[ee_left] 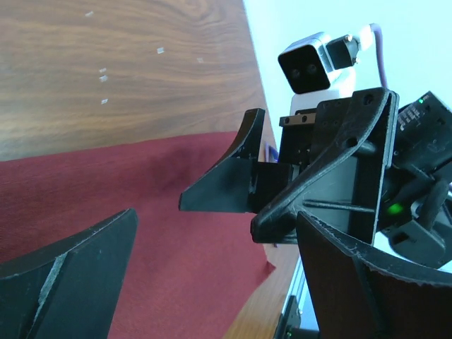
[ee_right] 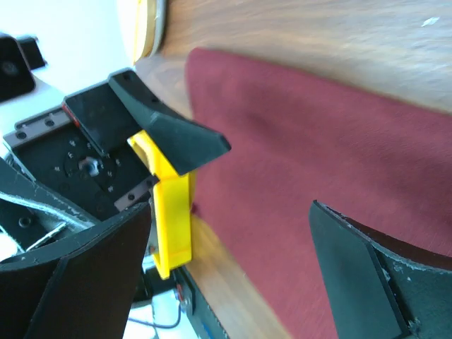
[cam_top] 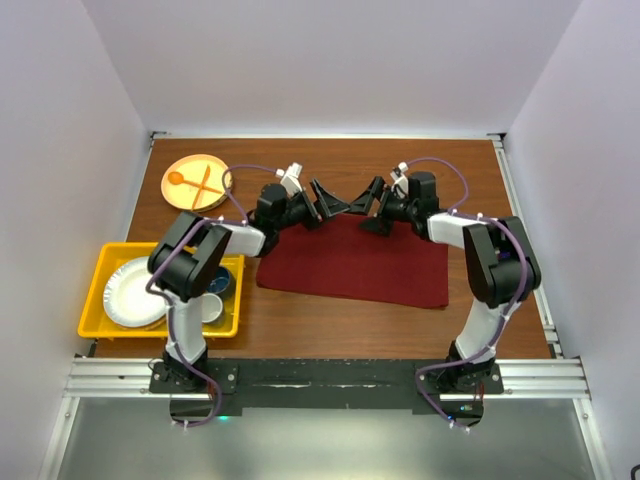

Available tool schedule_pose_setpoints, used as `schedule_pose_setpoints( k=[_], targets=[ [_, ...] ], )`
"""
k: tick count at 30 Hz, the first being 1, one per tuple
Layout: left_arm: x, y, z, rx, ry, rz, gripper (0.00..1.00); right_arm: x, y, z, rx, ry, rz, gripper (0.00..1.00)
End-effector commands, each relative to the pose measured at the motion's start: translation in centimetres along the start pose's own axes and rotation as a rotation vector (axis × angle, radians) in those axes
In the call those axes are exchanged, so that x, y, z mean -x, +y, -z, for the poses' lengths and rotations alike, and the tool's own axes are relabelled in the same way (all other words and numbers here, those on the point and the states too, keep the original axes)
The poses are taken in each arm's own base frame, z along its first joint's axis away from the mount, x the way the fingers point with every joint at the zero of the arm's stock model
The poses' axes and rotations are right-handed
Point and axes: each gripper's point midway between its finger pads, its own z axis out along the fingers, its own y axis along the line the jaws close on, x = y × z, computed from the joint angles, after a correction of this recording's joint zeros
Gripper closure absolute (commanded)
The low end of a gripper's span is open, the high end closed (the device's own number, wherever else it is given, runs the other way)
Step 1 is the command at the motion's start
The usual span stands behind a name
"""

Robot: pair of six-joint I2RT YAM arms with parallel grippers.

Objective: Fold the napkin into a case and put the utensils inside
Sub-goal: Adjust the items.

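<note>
The maroon napkin (cam_top: 350, 265) lies spread flat in the middle of the table. My left gripper (cam_top: 335, 205) and right gripper (cam_top: 368, 207) hover tip to tip over its far edge, both open and holding nothing. In the left wrist view the napkin (ee_left: 141, 219) fills the space under my open gripper (ee_left: 219, 282), and the right gripper's fingers (ee_left: 226, 187) face me. In the right wrist view the napkin (ee_right: 318, 155) lies below my open gripper (ee_right: 226, 275). The utensils are on the orange plate, and no folded case shows.
An orange plate (cam_top: 197, 157) with an orange spoon and fork sits at the far left. A yellow tray (cam_top: 125, 248) at the near left holds a white plate (cam_top: 135, 292) and cups. The tray (ee_right: 173, 219) also shows in the right wrist view.
</note>
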Motion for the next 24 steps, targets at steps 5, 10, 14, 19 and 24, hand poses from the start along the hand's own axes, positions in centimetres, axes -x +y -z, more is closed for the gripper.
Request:
schedule_pose_setpoints(
  k=[5, 10, 14, 19, 24],
  targets=[
    [0.4, 1.6, -3.1, -0.039, -0.045, 0.092, 0.0, 0.5, -1.2, -2.5, 0.088, -0.004, 0.003, 0.02],
    [1.0, 5.0, -3.3, 0.016, -0.07, 0.113, 0.0, -0.3, -4.2, -3.3, 0.054, 0.032, -0.001, 0.02],
    [2.6, 6.5, -2.1, 0.051, -0.104, 0.128, 0.0, -1.0, -7.0, -2.6, -0.005, 0.059, -0.028, 0.02],
    [5.2, 8.9, -0.2, 0.111, -0.162, 0.138, 0.0, -1.4, -8.6, -2.2, -0.043, 0.085, -0.025, 0.02],
    [6.9, 11.2, 1.7, 0.17, -0.199, 0.132, 0.0, -1.5, -9.3, -2.1, -0.063, 0.106, -0.025, 0.02]
  ],
)
